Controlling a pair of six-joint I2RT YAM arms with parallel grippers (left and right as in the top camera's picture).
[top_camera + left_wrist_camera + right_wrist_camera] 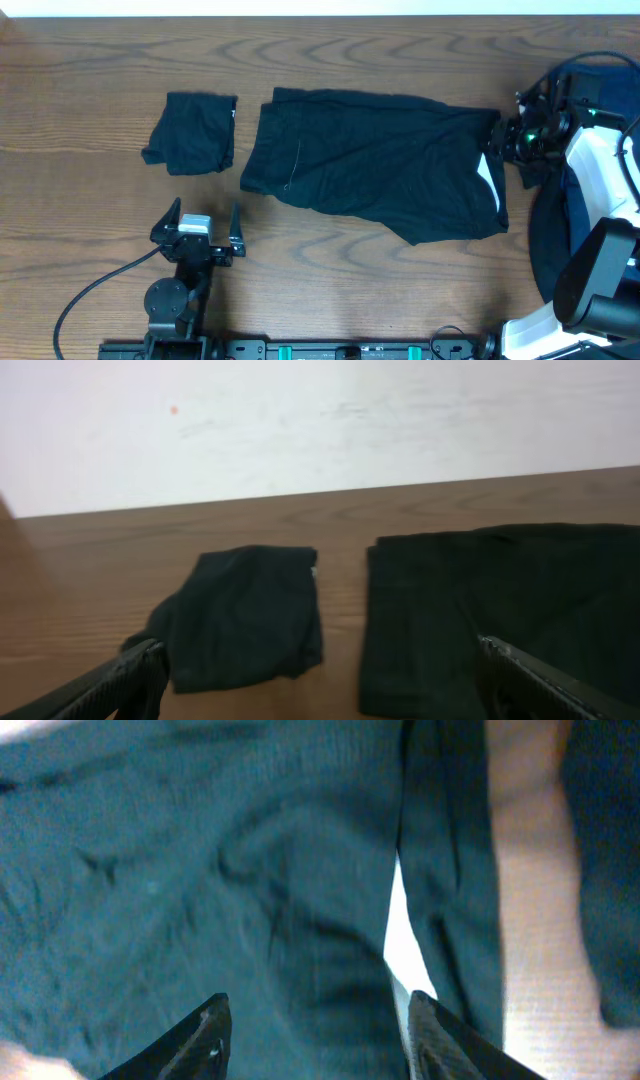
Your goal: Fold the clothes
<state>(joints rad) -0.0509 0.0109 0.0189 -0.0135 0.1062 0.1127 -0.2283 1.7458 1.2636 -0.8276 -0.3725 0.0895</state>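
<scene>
Overhead: left fingers (236, 230) wide apart, empty; right fingers (205, 1038) parted, empty, over black garment (380, 160).

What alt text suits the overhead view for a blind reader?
A large black garment lies spread on a wooden table, a smaller dark garment beside it. The right tool is at its right edge; the left tool sits open, apart.

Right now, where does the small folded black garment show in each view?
Overhead: small folded garment upper left, large black garment to its right.
Left wrist: small folded garment low, left of centre.
Right wrist: not in it.
Shared landmark: the large black garment, in all three views.
</scene>
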